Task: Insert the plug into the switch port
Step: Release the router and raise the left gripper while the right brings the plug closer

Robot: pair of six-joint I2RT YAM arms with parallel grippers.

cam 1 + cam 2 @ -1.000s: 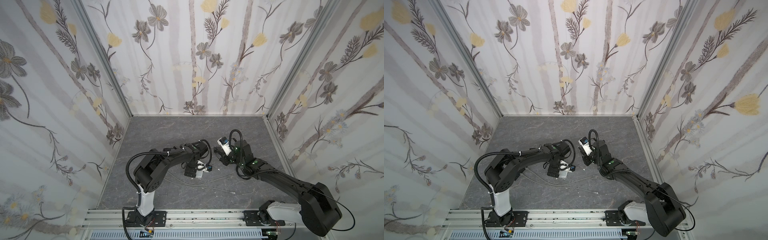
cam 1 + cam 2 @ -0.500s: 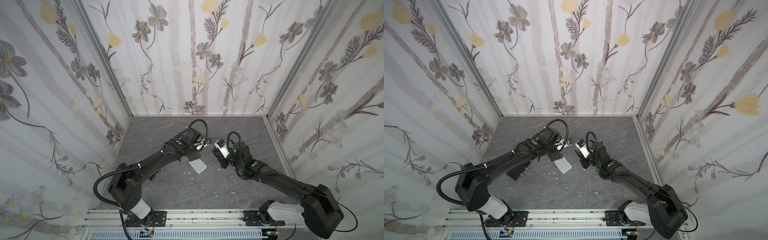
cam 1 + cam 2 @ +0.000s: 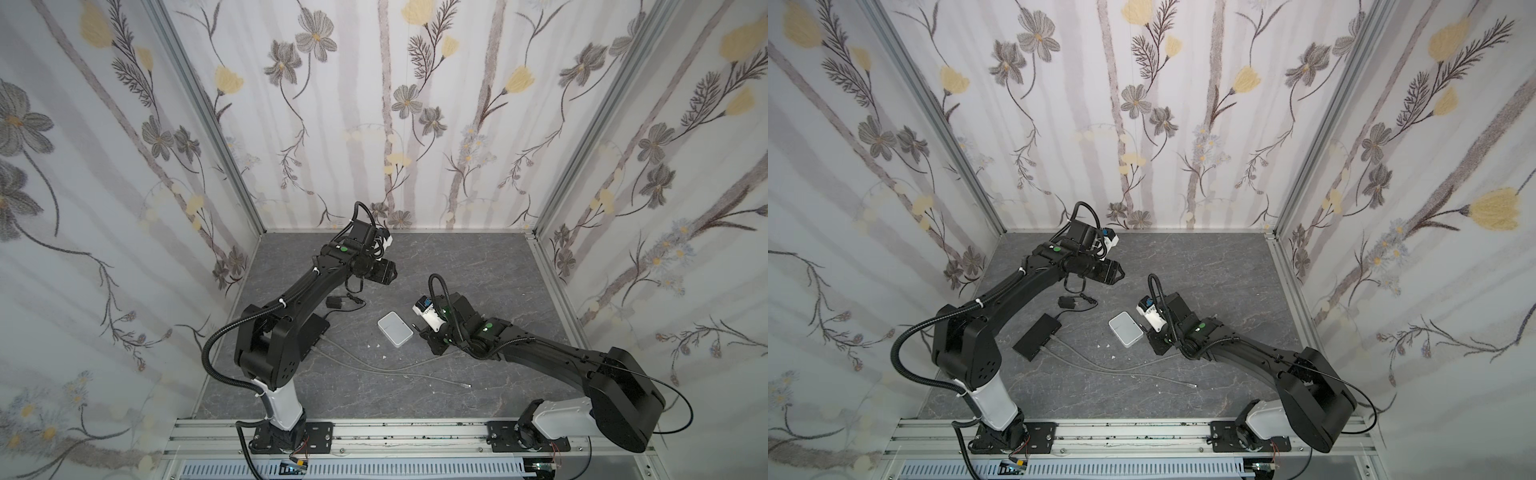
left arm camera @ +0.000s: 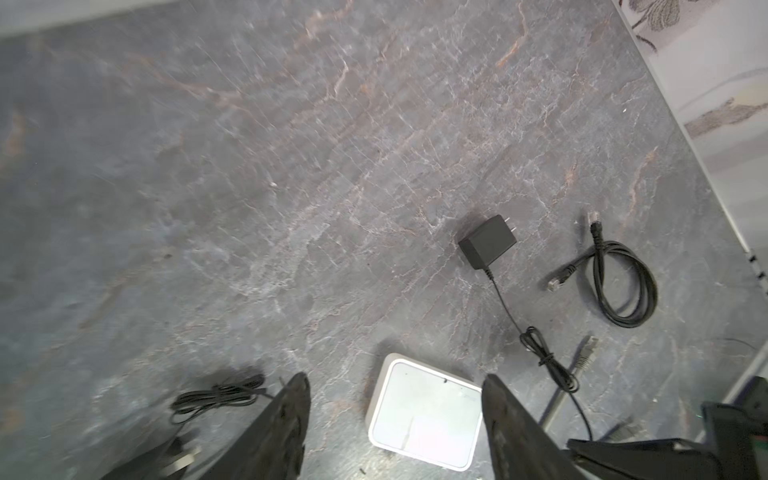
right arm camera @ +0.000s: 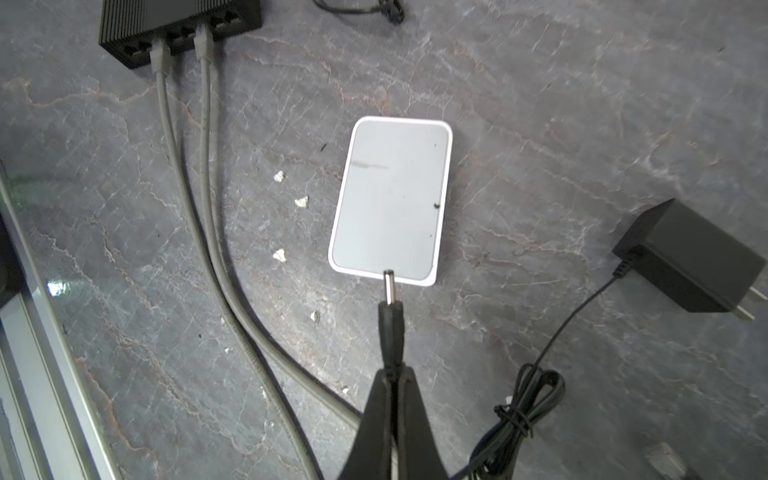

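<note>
We are pinching the plug in our right gripper, its tip pointing at the right edge of the white box lying on the table, while our left gripper is hovering wide and empty, farther back left.

A small flat white box with rounded corners and a pale grey top lay on the grey marbled tabletop. The right gripper pinched a black barrel plug, whose metal tip met the box's nearer short edge; whether it sat in a socket could not be told. Two grey round cables passed one long side of the box to a black ribbed hub. White crumbs lay between the cables and the box. A black power adapter sat off the opposite long side.
</note>
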